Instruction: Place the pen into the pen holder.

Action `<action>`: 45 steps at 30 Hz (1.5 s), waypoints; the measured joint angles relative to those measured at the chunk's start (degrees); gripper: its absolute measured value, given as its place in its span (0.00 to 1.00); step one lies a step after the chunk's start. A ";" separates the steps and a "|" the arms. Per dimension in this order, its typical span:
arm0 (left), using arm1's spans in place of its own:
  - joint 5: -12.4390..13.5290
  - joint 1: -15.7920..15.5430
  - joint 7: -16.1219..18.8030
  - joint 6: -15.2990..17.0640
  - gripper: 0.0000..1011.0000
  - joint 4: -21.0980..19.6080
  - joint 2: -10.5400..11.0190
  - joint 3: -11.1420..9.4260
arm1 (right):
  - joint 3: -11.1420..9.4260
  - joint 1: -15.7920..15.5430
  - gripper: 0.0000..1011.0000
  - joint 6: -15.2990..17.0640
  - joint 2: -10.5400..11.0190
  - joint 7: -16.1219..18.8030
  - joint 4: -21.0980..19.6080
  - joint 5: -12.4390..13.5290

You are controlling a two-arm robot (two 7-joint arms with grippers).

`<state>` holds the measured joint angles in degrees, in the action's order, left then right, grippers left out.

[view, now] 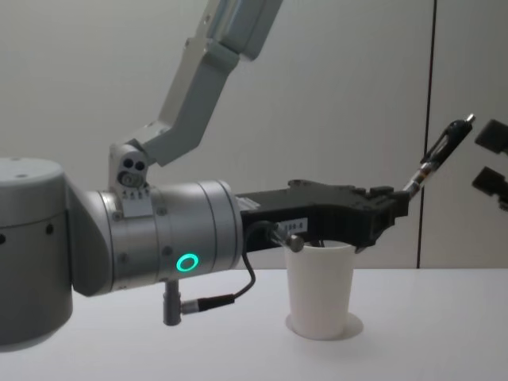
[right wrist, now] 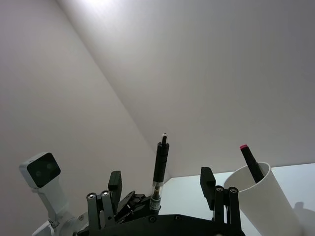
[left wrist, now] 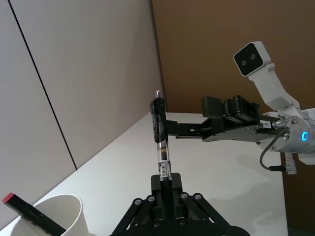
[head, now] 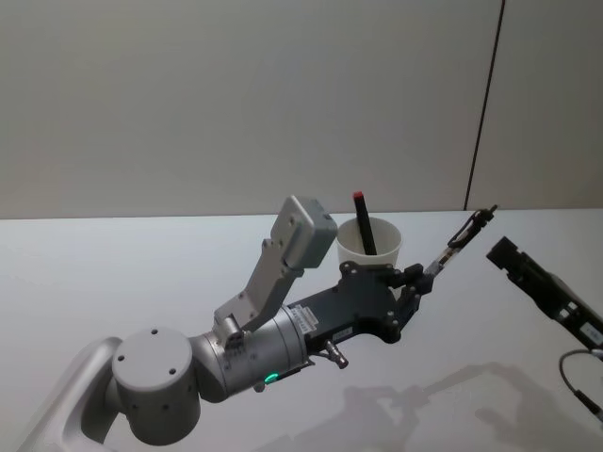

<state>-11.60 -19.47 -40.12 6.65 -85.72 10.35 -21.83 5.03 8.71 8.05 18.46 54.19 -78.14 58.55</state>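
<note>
Two arms are out over your table. Your left gripper has its jaws clamped on the lower end of the pen, which tilts up and out towards your right gripper. That one hangs at the right, jaws spread wide and gripping nothing, with the pen's tip close by but apart from them. The pen holder stands upright on the table just beside the left gripper, and a black marker with a red cap leans inside it. The pen is above rim height, off to the holder's right.
</note>
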 joint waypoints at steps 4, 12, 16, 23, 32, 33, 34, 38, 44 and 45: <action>0.00 0.00 0.00 0.00 0.12 0.00 0.00 0.00 | 0.58 1.07 0.99 0.07 -0.45 0.02 1.11 0.00; 0.00 0.00 0.00 0.00 0.12 0.00 0.00 0.00 | 1.77 3.23 0.99 0.08 -1.35 -0.01 3.38 -0.27; 0.00 0.00 0.00 0.00 0.12 0.00 0.00 0.00 | 2.28 4.09 0.99 0.08 -1.73 -0.04 4.27 -0.52; 0.00 0.00 0.00 0.00 0.12 0.00 0.00 0.00 | 3.11 5.45 0.99 0.01 -2.32 -0.06 5.72 -0.91; 0.00 0.00 0.00 0.00 0.12 0.00 0.00 0.00 | 4.05 6.85 0.99 -0.16 -2.92 -0.02 7.20 -1.34; 0.00 0.00 0.00 0.00 0.12 0.00 0.00 0.00 | 4.18 7.03 0.99 -0.19 -3.00 0.01 7.40 -1.39; 0.00 0.00 0.00 0.00 0.12 0.00 0.01 0.00 | 4.25 7.12 0.99 -0.20 -3.04 0.02 7.49 -1.40; 0.00 0.00 0.00 0.00 0.12 0.00 0.00 0.00 | 4.55 7.51 0.99 -0.29 -3.22 0.17 7.91 -1.44; 0.00 0.00 0.00 0.00 0.12 0.00 0.00 0.00 | 4.97 7.97 0.97 -0.46 -3.39 0.47 8.36 -1.45; 0.00 0.00 0.00 0.00 0.12 0.00 0.00 0.00 | 5.06 8.04 0.95 -0.50 -3.41 0.54 8.44 -1.45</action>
<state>-11.60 -19.47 -40.12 6.65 -85.72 10.35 -21.83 10.08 16.75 7.55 15.05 54.73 -69.69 57.10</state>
